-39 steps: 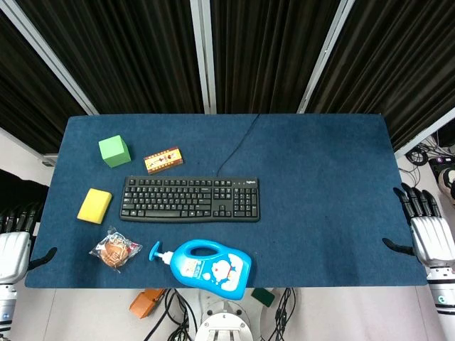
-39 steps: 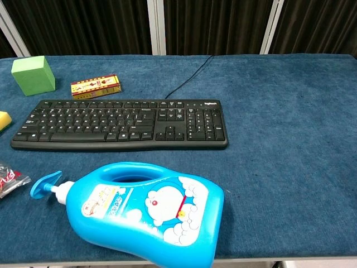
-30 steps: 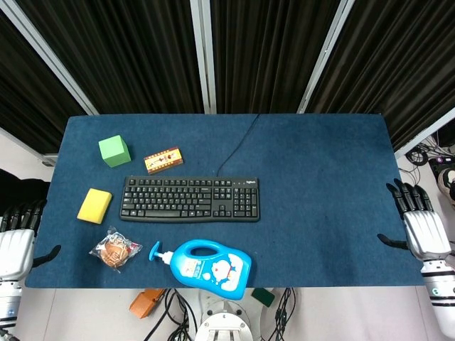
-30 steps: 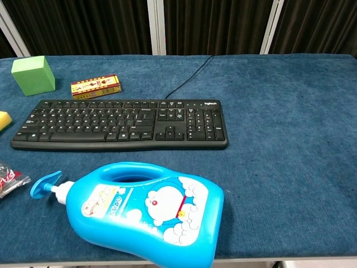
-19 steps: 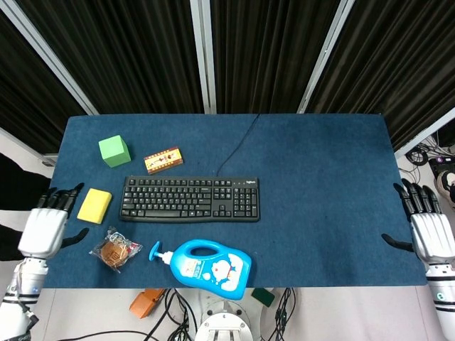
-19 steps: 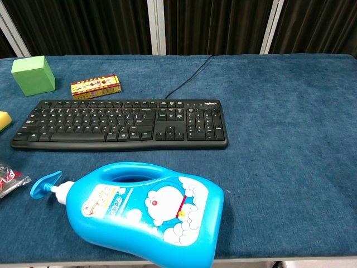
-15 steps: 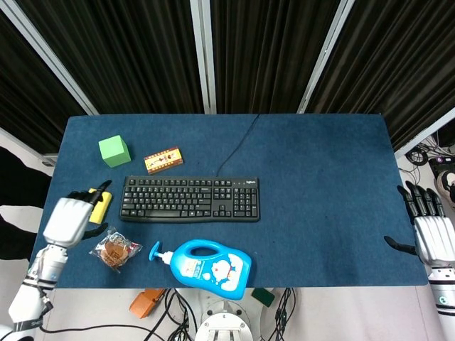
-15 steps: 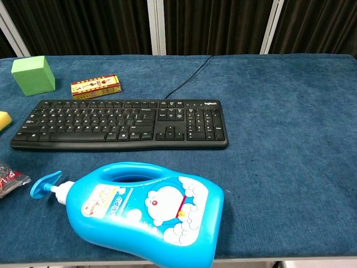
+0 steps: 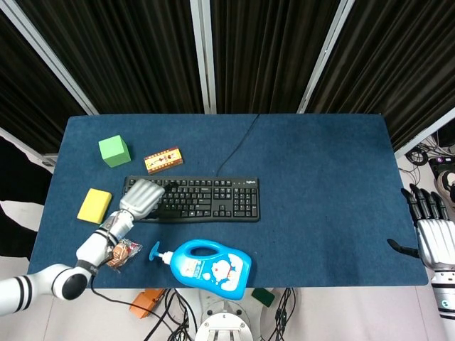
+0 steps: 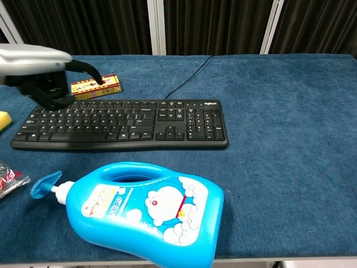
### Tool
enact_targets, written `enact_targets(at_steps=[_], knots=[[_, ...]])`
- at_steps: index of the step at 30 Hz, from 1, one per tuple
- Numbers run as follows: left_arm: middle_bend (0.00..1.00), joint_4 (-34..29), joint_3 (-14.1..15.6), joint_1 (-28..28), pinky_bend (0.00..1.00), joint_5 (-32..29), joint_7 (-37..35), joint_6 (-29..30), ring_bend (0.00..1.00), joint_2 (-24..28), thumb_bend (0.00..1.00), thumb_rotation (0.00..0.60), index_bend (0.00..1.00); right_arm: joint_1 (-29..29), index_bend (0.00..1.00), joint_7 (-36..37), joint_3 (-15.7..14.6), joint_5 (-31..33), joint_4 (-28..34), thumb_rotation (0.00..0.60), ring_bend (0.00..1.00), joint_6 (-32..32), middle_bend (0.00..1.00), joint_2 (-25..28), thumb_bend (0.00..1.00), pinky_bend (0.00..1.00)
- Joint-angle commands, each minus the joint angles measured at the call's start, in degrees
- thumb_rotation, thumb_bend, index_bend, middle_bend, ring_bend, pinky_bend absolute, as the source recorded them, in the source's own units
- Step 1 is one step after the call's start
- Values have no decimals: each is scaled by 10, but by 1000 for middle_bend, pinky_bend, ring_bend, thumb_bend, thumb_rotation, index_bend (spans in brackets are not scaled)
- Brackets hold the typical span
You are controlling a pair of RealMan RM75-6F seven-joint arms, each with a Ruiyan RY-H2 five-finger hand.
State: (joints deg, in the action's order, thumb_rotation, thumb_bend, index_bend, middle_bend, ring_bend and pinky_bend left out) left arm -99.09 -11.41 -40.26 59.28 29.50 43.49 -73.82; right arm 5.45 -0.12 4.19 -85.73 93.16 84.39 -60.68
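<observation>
You have brought the left hand (image 9: 144,197) a long way in: at the start it sat off the near-left corner of the table (image 9: 334,177), then it came up beside the yellow sponge (image 9: 94,205), and now it is above the left end of the keyboard (image 9: 206,199), its forearm crossing over the snack packet (image 9: 121,252). In the chest view, where it did not show at all before, it now shows at the upper left over the keyboard's left keys, dark fingers (image 10: 49,89) curled downward and holding nothing, hiding the green block. Your right hand (image 9: 431,238) has shifted only slightly along the table's right edge.
</observation>
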Motion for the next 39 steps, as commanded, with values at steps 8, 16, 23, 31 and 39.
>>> enact_targets(at_steps=[8,16,23,31,39], knots=[[903,38,46,-88,904,-147,81,-6,940,-55,558,600,194,1,0,4,0,2,-5,600,0,-5,0,-2,115,0],[903,40,72,-112,904,-189,89,11,940,-66,555,600,195,1,0,4,0,3,-5,600,0,-5,0,-3,114,0],[904,43,84,-127,904,-198,83,21,940,-72,554,600,195,-2,0,7,0,2,-8,600,0,-2,0,-2,114,0],[904,45,102,-144,904,-220,88,26,940,-78,554,600,194,-7,0,13,-2,3,-12,600,0,2,0,-2,115,0],[902,26,106,-145,904,-207,80,58,939,-68,554,600,195,-11,0,18,-2,2,-14,600,0,8,0,-1,115,0]])
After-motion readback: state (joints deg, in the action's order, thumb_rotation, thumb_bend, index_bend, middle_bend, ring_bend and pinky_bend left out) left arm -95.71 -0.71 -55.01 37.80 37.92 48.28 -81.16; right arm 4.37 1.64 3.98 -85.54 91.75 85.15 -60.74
